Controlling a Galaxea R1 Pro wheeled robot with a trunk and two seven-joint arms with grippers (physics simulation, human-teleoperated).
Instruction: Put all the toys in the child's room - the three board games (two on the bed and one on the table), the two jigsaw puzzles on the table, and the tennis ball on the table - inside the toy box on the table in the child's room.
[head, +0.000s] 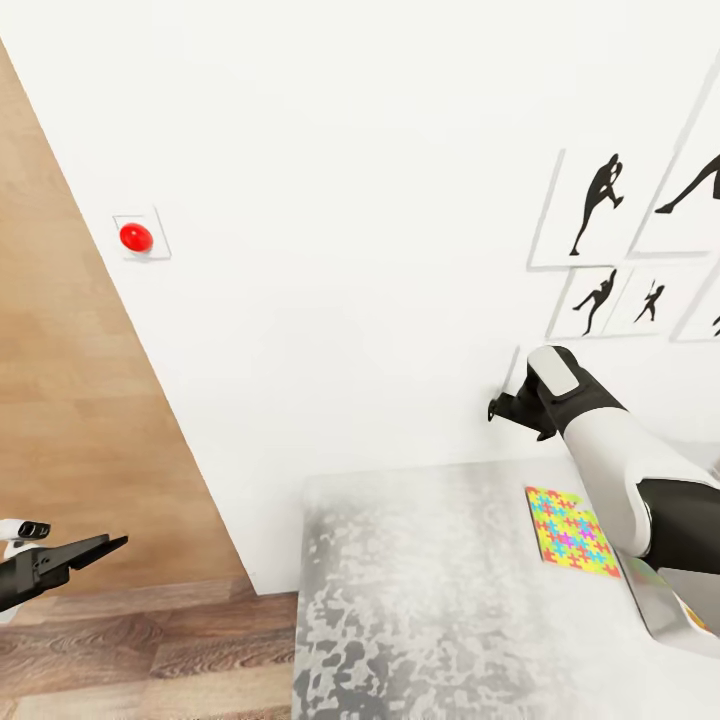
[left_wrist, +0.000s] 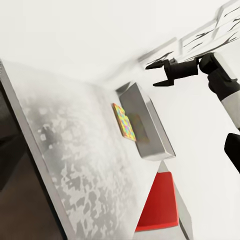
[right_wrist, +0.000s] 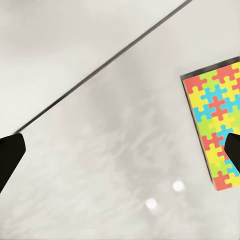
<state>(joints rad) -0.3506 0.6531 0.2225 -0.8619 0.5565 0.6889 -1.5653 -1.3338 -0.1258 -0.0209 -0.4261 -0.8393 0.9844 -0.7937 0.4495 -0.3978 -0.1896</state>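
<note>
I hold the right hand (head: 508, 412) raised above the far end of the desk (head: 420, 600), close to the wall, with its two fingers spread apart and nothing between them. This height keeps the arm free of the desk top while I line up a descent. One jigsaw puzzle (head: 570, 530) lies flat on the speckled surface, just beside the right forearm; in the right wrist view the jigsaw puzzle (right_wrist: 215, 132) sits off to one side of the open fingers, so the hand is not yet centred over it. The toy box (left_wrist: 147, 127) stands on the desk with the puzzle touching or nearly touching its near wall; I cannot tell which. A red flat object (left_wrist: 160, 205) lies further along the desk. The left hand (head: 95, 548) is parked low over the wood floor (head: 150, 650), well apart from the desk; I cannot tell whether its fingers are parted. I judge the next step to be lowering onto the puzzle.
</note>
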